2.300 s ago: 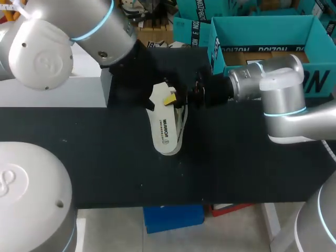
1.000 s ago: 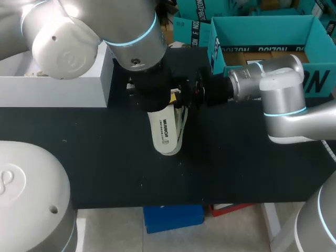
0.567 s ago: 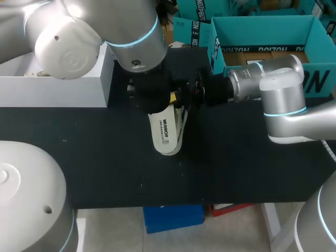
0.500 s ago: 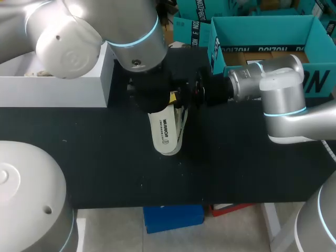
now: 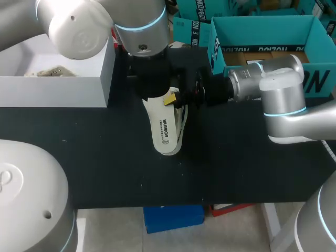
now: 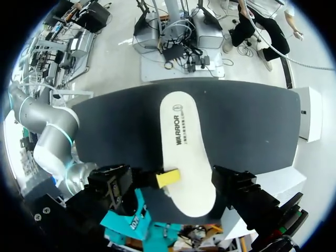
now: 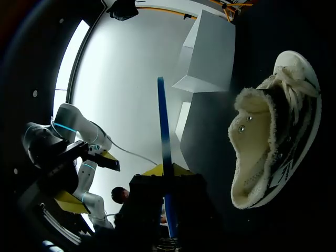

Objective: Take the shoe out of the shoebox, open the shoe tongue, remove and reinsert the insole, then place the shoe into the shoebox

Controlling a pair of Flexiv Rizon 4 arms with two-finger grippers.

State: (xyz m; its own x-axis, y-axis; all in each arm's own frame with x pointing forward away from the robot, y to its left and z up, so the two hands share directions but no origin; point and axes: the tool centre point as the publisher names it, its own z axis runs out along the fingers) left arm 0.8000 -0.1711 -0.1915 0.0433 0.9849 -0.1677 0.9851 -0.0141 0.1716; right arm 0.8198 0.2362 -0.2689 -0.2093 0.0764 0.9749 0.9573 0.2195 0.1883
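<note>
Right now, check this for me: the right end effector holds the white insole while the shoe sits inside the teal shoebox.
Wrong on the shoe: it stands upright on the black table, outside the teal shoebox, as the right wrist view shows. The right end effector does hold the white insole.

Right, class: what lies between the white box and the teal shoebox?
The shoe, under the white insole that the right end effector grips; the left arm hangs above. The head view shows this.
</note>
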